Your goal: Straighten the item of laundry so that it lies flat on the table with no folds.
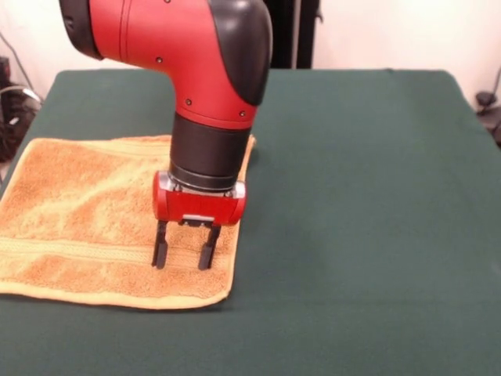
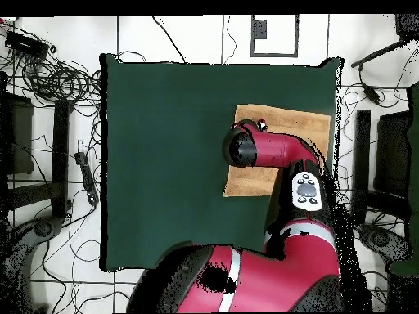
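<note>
The pincer [image 1: 185, 256] stands with fingers spread apart, tips down on the orange towel [image 1: 78, 211] lying beneath it on the tabletop [image 1: 368, 196].

Front view: the arm [image 1: 196, 70] is cut off by the top edge, so its upper links and the pedestal are not visible. The arm's wrist hides the towel's [image 1: 78, 211] far right corner region. The towel's left side runs out of the left edge. No white tag can be made out on the towel. The contact between the gripper [image 1: 184, 254] fingertips and the towel cannot be confirmed.

Overhead view: the arm [image 2: 278, 151] covers the middle and lower right part of the towel [image 2: 282, 118], and the gripper itself is hidden beneath the arm. The table's [image 2: 164, 163] lower right corner is hidden by the arm's base.
</note>
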